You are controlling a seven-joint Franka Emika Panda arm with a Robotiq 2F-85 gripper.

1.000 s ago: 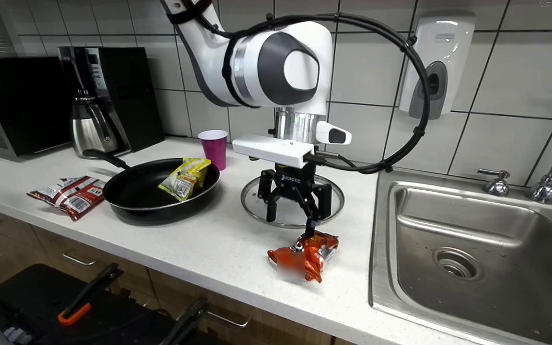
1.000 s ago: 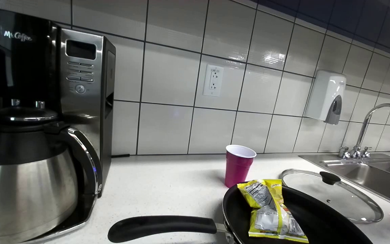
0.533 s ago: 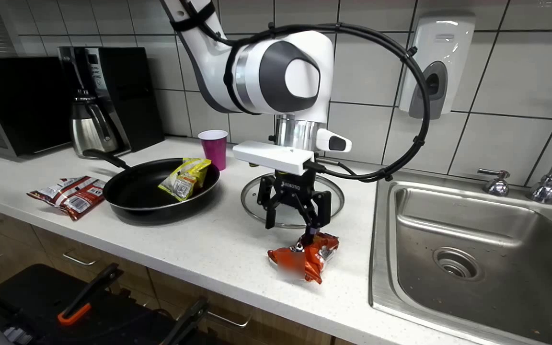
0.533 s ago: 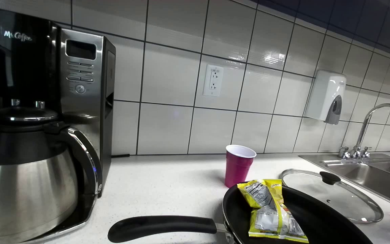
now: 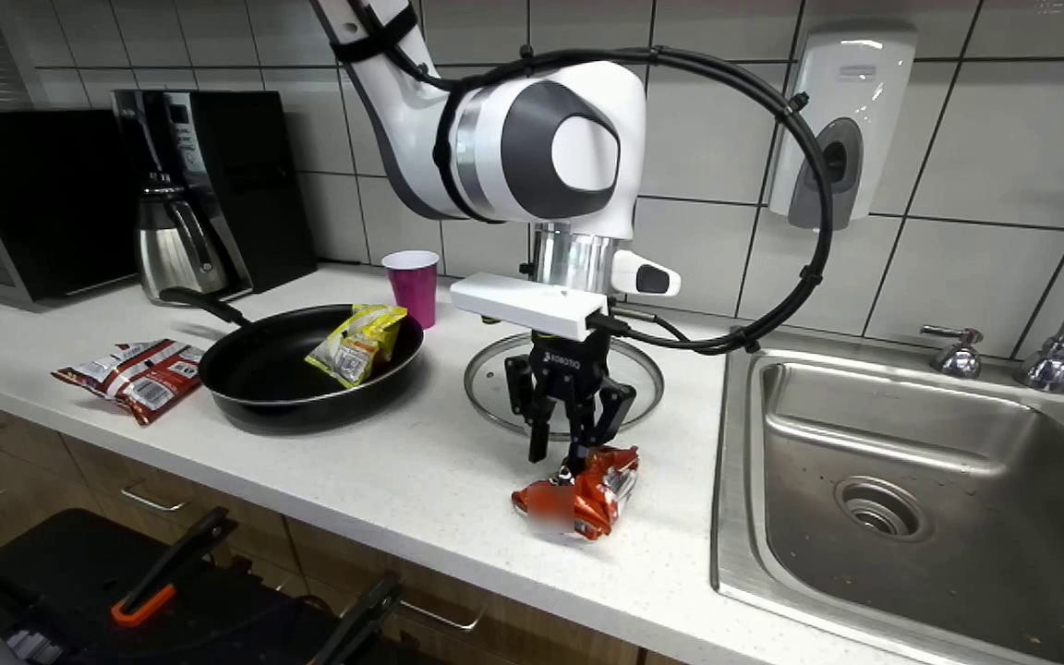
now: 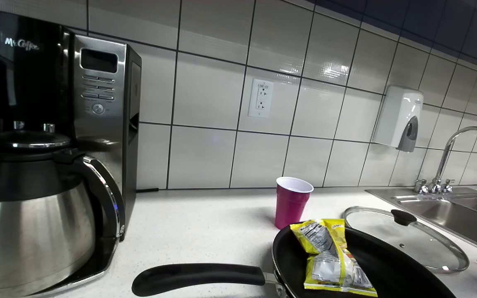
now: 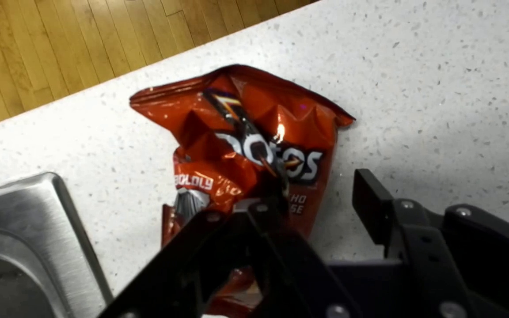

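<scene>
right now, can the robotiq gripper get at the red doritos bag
Probably yes: the Robotiq gripper stands part open, one finger seemingly pressed into the red Doritos bag, the other beside its edge, and nothing else visible is in the way.

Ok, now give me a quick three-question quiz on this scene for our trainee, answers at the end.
1. Multiple choice: what lies in the black pan? A) a pink cup B) a yellow packet C) a coffee carafe
2. True or false: the glass lid lies on the counter, off the pan.
3. Fill in: in the wrist view, the gripper is at the orange-red bag with its jaws standing ____ .
Key: 1. B; 2. True; 3. apart
</scene>
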